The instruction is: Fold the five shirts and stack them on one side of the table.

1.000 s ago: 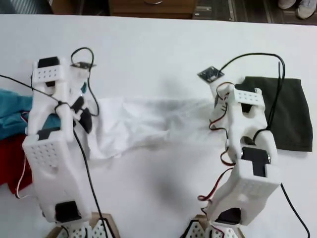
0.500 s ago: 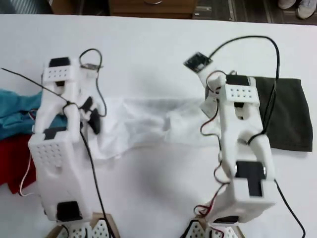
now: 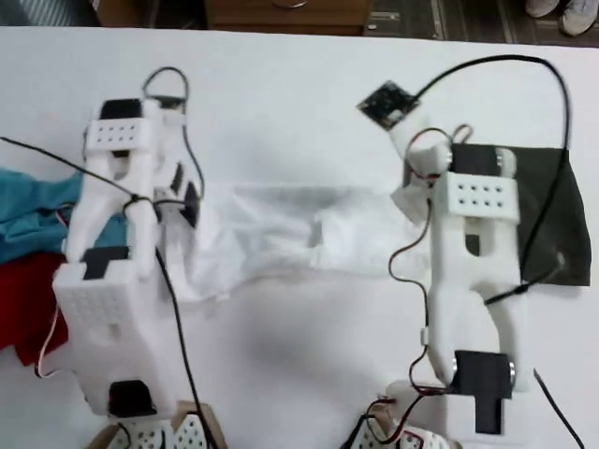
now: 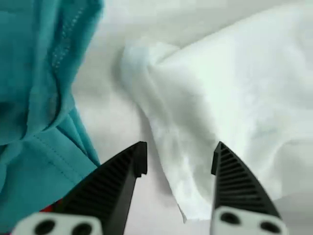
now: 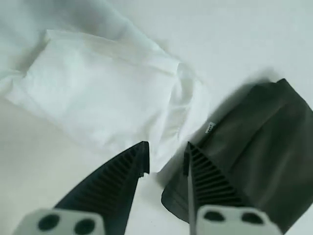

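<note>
Across the middle of the tabletop [image 3: 299,84] lies a rumpled white shirt [image 3: 271,238], the left claw [image 4: 180,152] partly open and empty over one end, the right claw [image 5: 166,151] barely parted, empty, over the other beside a folded dark shirt [image 3: 538,215].

A white shirt [image 3: 281,234] is lying crumpled and stretched sideways across the middle of the table [image 3: 299,84], with one end folded over. That end is touching a dark grey shirt [image 3: 552,215], which is lying folded flat on the right side. A teal shirt [image 3: 28,206] is sitting bunched at the left edge, bordering a rumpled red shirt [image 3: 23,304].
</note>
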